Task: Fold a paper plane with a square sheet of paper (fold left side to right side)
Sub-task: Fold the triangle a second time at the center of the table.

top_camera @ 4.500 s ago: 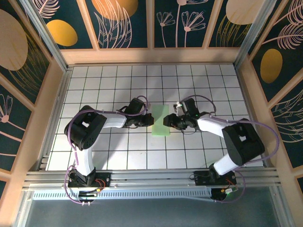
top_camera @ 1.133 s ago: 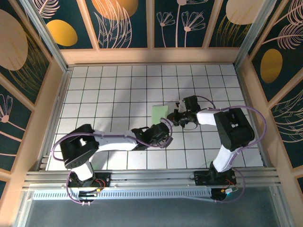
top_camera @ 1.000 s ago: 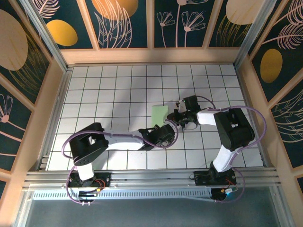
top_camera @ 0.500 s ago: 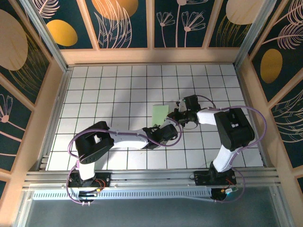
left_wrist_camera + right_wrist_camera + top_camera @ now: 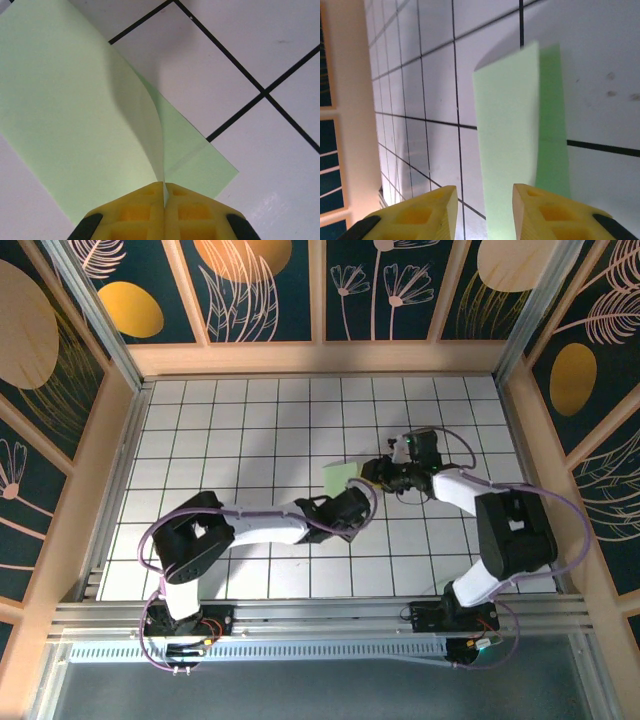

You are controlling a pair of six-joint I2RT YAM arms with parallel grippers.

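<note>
The square sheet of paper [image 5: 340,477] lies folded into a narrow light green strip near the middle of the tiled table. In the left wrist view its upper layer [image 5: 75,100] curls up from the table, and my left gripper [image 5: 164,192] is shut on that layer's near edge. From above, the left gripper [image 5: 352,508] sits at the strip's near end. My right gripper [image 5: 378,472] is at the strip's right side. In the right wrist view it [image 5: 482,200] stands open, and the paper [image 5: 507,135] runs between the yellow fingers without being pinched.
White tiles with black grid lines [image 5: 250,420] surround the paper. Wooden walls [image 5: 320,357] close in the far side and both flanks. A metal rail [image 5: 320,615] runs along the near edge by the arm bases.
My left gripper has closed on the paper's near edge and lifted a layer. My right gripper is starting to open again and has shifted slightly right and farther back.
</note>
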